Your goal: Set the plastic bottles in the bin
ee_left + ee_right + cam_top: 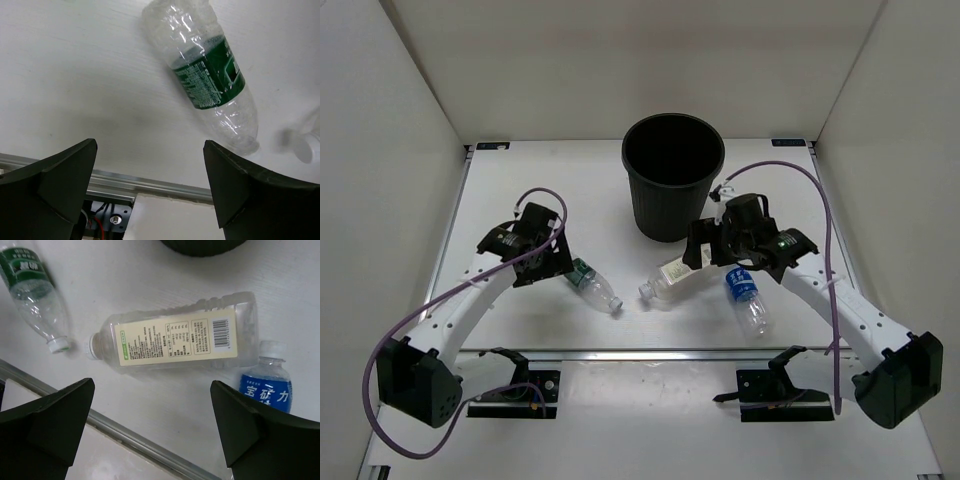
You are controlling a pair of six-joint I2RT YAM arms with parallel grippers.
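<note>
Three bottles: green-label bottle [592, 283], cream-label bottle [675, 280] and blue-label bottle [747, 297] all lay on their sides on the white table [540, 180], none in the bin [665, 210].
Bin: stood upright at the back middle, mouth open, just beyond the cream-label bottle.
Edges: a metal rail [640, 353] ran along the near side, close in front of the bottles; white walls closed the left, right and back.
Open room: bare tabletop lay left of the bin and behind the left arm; the right side was tighter, with bin, two bottles and arm close together.
Left gripper [150, 150]: spread wide, holding nothing; the green-label bottle lay just ahead of it, apart from both fingers.
Right gripper [152, 395]: spread wide, empty; the cream-label bottle lay crosswise ahead of the gap, the blue-label one beside it.
Top view only: the bin's rim and both arms.
Right wrist view only: printing and barcode on the cream label, and white characters on the blue.
Left wrist view only: the wiring beneath the fingers.
</note>
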